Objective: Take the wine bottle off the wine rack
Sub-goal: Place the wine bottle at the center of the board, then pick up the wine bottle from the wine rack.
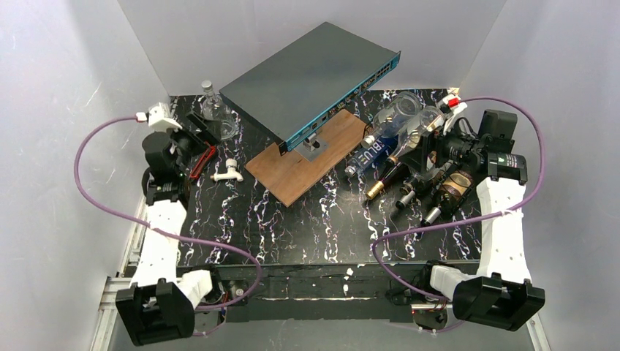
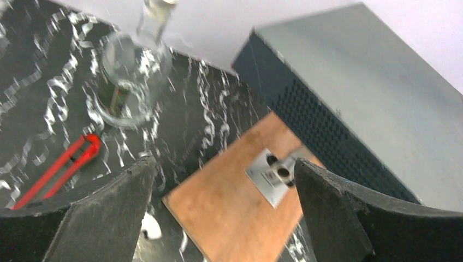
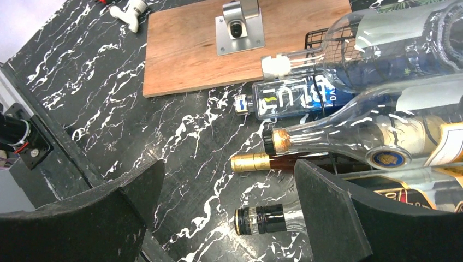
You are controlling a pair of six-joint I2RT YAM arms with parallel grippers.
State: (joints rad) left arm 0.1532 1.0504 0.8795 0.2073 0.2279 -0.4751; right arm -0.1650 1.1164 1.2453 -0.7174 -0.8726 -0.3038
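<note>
The black wire wine rack (image 3: 315, 39) stands at the right of the table, with several bottles (image 1: 398, 139) lying on it, necks toward the middle. Among them are a gold-foil dark bottle (image 3: 256, 162), a corked clear one (image 3: 349, 136) and a blue-labelled one (image 3: 295, 98). My right gripper (image 3: 229, 164) hovers open over the necks with nothing between its fingers. A clear glass bottle (image 1: 216, 110) (image 2: 131, 76) stands upright at the back left, off the rack. My left gripper (image 2: 224, 164) is open beside it, holding nothing.
A brown wooden board (image 1: 307, 164) with a tilted grey network switch (image 1: 314, 73) fills the middle back. A red-handled tool (image 2: 71, 164) and a white tap (image 1: 228, 172) lie near the left arm. White walls enclose the black marbled table (image 1: 292, 227).
</note>
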